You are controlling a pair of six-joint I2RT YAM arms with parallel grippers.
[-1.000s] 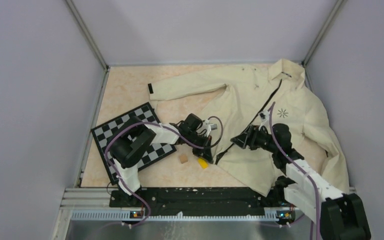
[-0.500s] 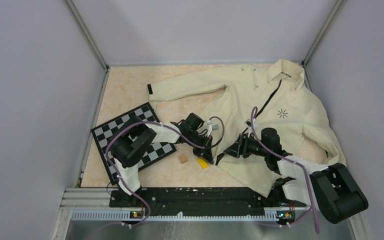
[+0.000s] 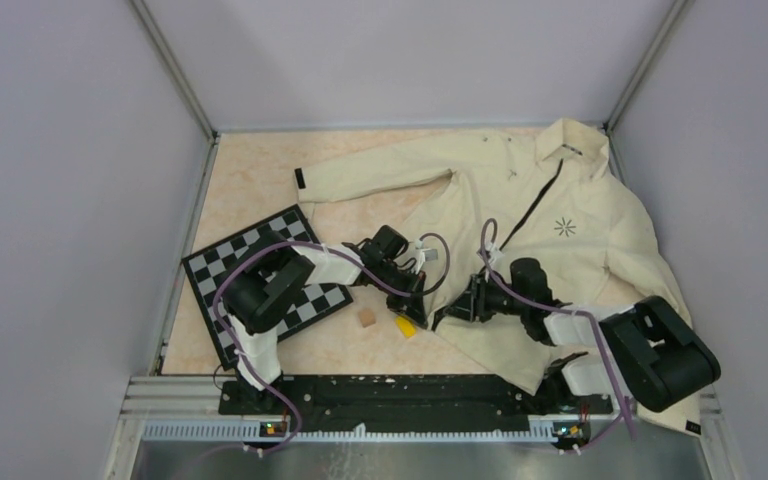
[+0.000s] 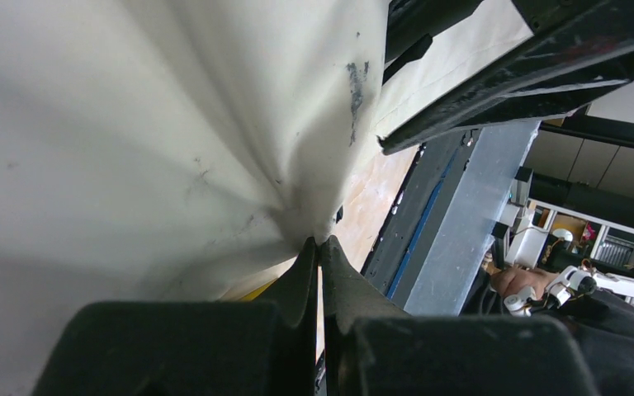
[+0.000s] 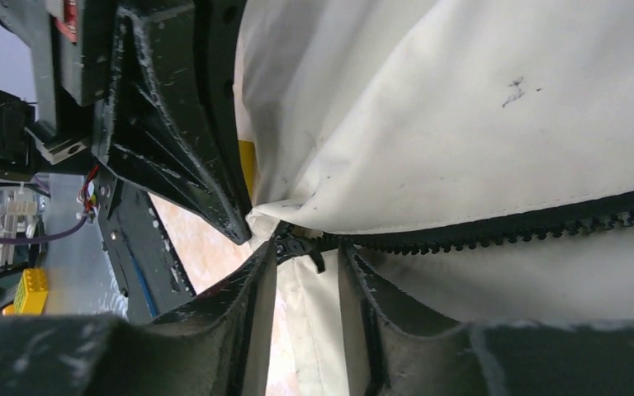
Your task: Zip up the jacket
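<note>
Step in hand: getting hold of the zipper pull (image 5: 299, 246) at the hem, zipping not begun. Jacket (image 3: 560, 230) lies spread on the surface (image 3: 260, 180), right of centre in the top view. Left fingers (image 4: 297, 280) are clenched on hem fabric. Right fingers (image 5: 250, 295) stand apart, straddling the pull without pinching it. Next, likely: pinch the pull and draw it toward the collar while the left keeps the hem taut.

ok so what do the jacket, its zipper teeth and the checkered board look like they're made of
The jacket looks like woven fabric, maybe cotton or a blend: matte cream, folding into soft creases, with a few dark smudges. The zipper teeth are probably moulded plastic: chunky, evenly black, with a dull sheen. The checkered board is a flat, stiff-looking panel printed black and white; whether card or plastic, I cannot tell.
</note>
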